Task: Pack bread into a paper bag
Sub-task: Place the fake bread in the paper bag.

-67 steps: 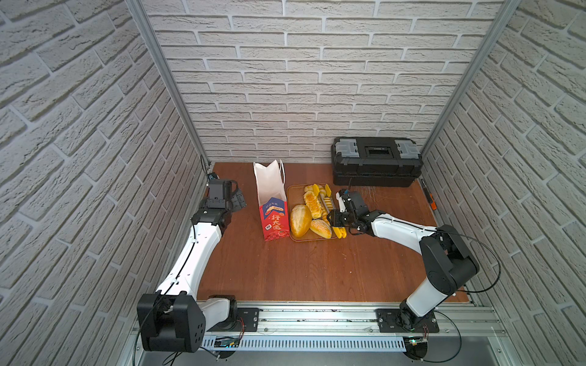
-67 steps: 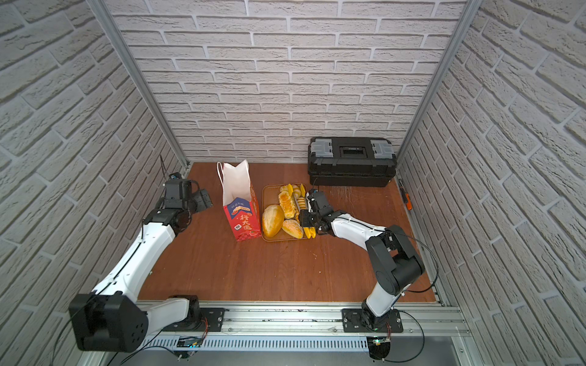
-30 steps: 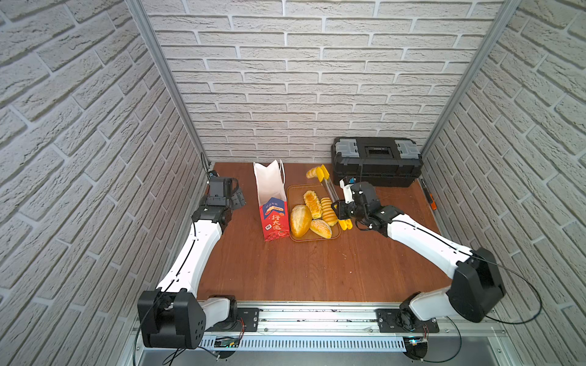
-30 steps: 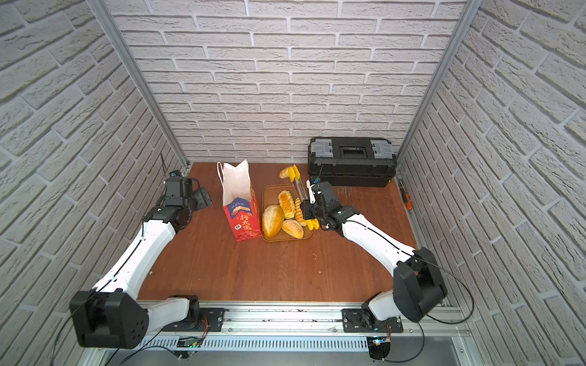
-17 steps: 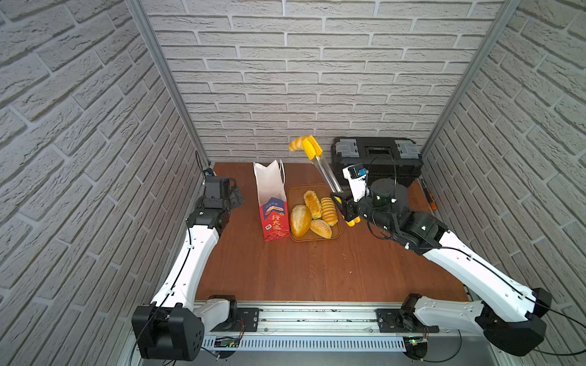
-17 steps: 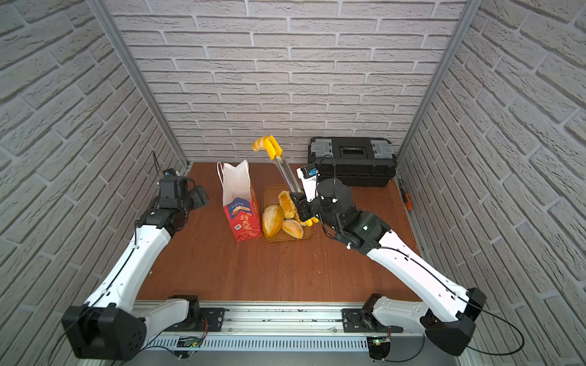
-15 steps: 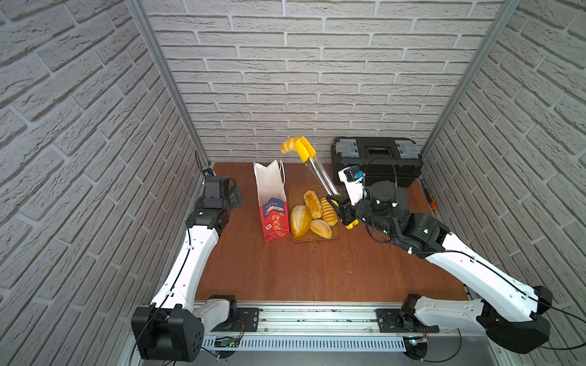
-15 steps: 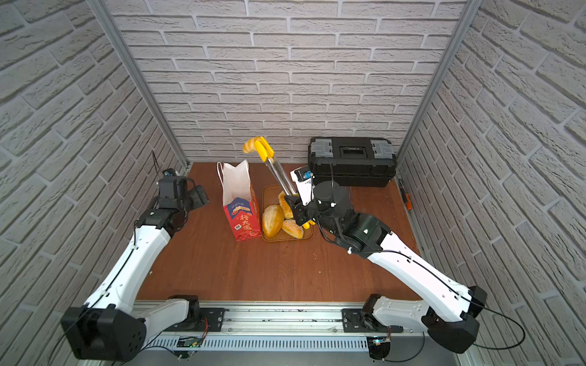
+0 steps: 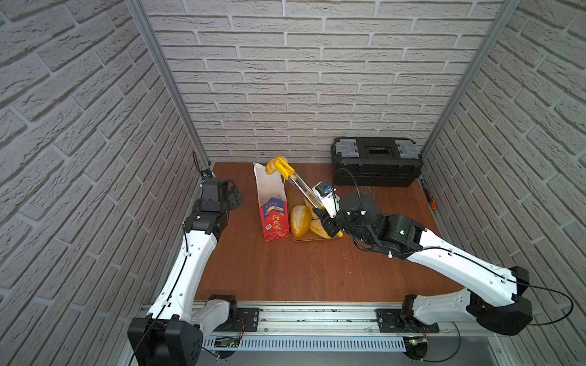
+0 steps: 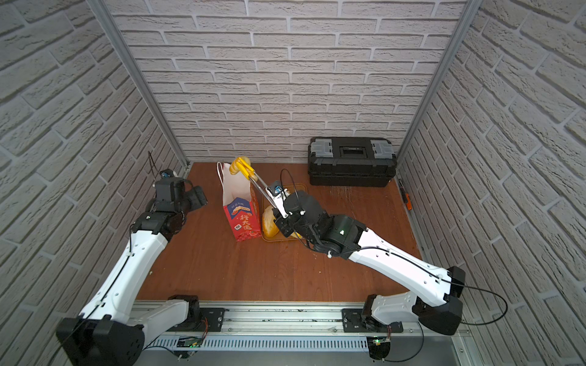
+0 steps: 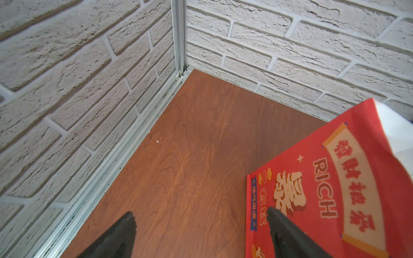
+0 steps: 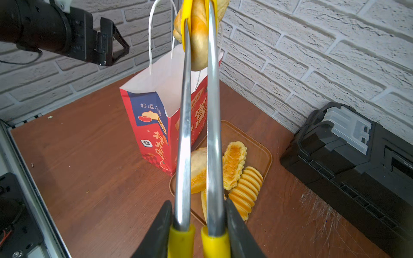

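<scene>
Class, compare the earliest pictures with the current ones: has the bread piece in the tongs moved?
Yes. The bread piece in the tongs rose from the tray, away from the black toolbox, to above the mouth of the paper bag.

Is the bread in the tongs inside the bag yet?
No, the tongs are pinching the bread up in the air, above the rim of the paper bag.

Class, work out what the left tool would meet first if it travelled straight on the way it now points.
Most likely the wooden table short of the brick wall. The left tool is open; one finger overlaps the paper bag, so it might brush that first; depth is unclear.
</scene>
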Controlling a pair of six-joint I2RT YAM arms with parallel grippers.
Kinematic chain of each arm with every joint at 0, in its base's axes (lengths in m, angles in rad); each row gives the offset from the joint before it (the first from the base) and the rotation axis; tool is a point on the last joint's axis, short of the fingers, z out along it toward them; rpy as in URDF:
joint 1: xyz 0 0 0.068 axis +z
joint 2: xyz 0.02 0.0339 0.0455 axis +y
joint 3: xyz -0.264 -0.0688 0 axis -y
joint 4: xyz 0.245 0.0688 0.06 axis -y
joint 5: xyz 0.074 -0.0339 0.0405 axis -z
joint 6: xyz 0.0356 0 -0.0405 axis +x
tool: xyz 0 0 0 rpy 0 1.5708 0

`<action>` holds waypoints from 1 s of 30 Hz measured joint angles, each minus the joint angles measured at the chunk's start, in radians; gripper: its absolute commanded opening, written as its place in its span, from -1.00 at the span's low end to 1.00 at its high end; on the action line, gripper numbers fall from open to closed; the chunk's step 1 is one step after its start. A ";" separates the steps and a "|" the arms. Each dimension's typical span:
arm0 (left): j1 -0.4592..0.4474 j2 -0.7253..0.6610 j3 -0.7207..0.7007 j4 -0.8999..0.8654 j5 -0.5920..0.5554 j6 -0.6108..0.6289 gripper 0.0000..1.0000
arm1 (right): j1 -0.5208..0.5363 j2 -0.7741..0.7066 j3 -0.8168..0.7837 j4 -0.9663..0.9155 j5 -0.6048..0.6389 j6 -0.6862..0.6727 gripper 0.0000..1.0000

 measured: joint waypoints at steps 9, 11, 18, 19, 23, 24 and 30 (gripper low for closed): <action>0.000 0.014 0.000 -0.001 0.000 0.000 0.88 | 0.002 0.031 0.000 0.001 0.034 -0.014 -0.11; 0.000 0.018 0.000 -0.001 0.000 0.000 0.88 | 0.002 0.030 -0.002 0.007 0.043 -0.014 -0.01; 0.000 0.028 0.000 -0.001 0.000 0.000 0.88 | 0.002 0.024 -0.029 0.048 0.060 -0.018 -0.20; 0.000 0.028 0.000 -0.001 0.000 0.000 0.88 | 0.002 0.024 -0.032 0.051 0.061 -0.018 -0.27; 0.000 0.028 0.000 -0.001 0.000 0.000 0.88 | 0.002 0.014 -0.048 0.073 0.058 -0.021 -0.36; 0.000 0.028 0.000 -0.001 0.000 0.000 0.88 | 0.002 0.004 -0.059 0.084 0.053 -0.021 -0.37; 0.000 0.034 0.000 -0.002 -0.002 0.000 0.88 | 0.003 -0.105 -0.145 0.154 0.013 -0.030 -0.36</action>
